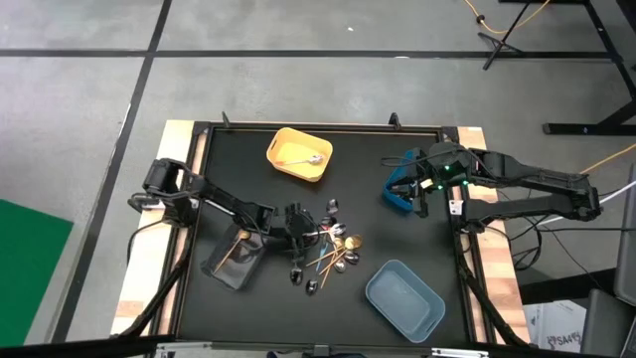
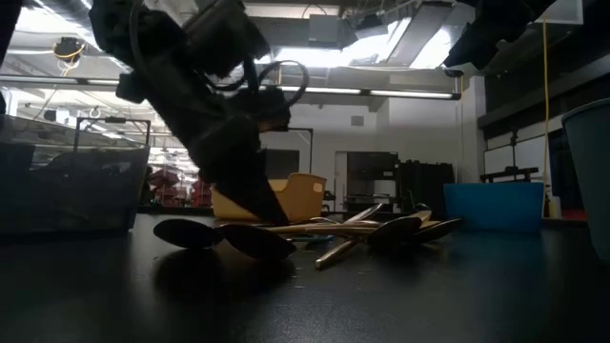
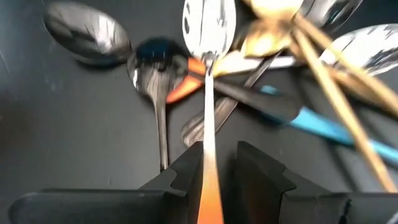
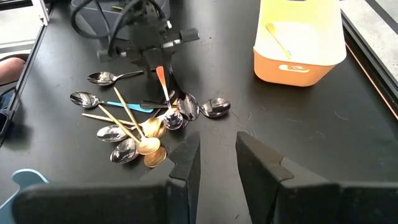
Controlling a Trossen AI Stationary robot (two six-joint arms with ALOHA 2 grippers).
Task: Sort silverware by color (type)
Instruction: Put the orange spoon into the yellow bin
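Pointing away from left gripper [image 3: 214,180]: orange-handled spoon [image 3: 208,93].

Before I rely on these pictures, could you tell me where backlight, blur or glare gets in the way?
Low view: bright ceiling lights behind leave the left gripper and the spoon pile as dark silhouettes. Left wrist view: the orange-handled spoon between the fingers is soft, the gold handles more blurred, with glare on the bowls. High view: evenly lit, spoons tiny.
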